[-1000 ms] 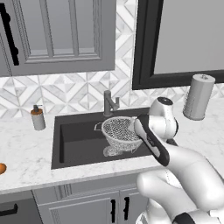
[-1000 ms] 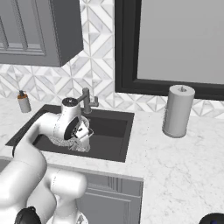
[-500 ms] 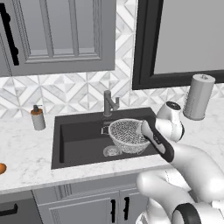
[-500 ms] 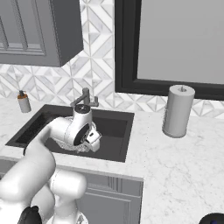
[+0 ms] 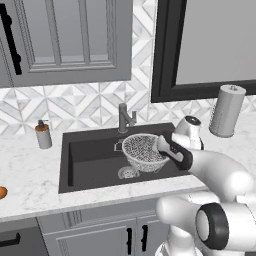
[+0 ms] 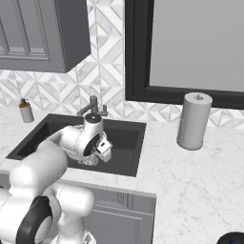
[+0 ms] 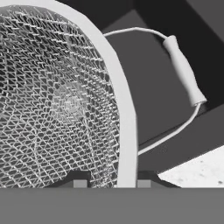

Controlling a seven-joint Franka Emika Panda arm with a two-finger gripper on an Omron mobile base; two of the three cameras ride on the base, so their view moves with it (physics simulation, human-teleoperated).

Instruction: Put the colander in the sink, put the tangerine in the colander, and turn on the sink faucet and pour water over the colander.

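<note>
shifted since a second ago: round silvery-white perforated metal colander (image 5: 145,152), from the middle of the basin toward its right half, arm swung right with it.

- colander: carried above the floor of the large rectangular matte black sink (image 5: 92,160), tilted, far handle a thin wire loop with a pale grip (image 7: 183,76); near rim clamped in the two-finger gripper (image 7: 108,183).
- gripper: dark fingertips (image 7: 80,183) pinching the white rim band, one tip inside the mesh bowl, the other outside; also seen at the colander's right edge (image 5: 167,150) in the left base view.
- sink: set into white marble counter (image 5: 30,175); round silver drain (image 5: 128,173) just below and left of the colander.
- short dark grey metal sink faucet (image 5: 125,118): upright at the back edge of the basin, behind the colander; also (image 6: 93,108).
- small round orange tangerine (image 5: 2,192): on the counter at far left, well apart from the sink, cut off by the picture edge.
- small grey soap dispenser with brown top (image 5: 43,135): on the counter left of the sink.
- tall grey paper-towel roll (image 6: 194,121): upright on the counter right of the sink.
</note>
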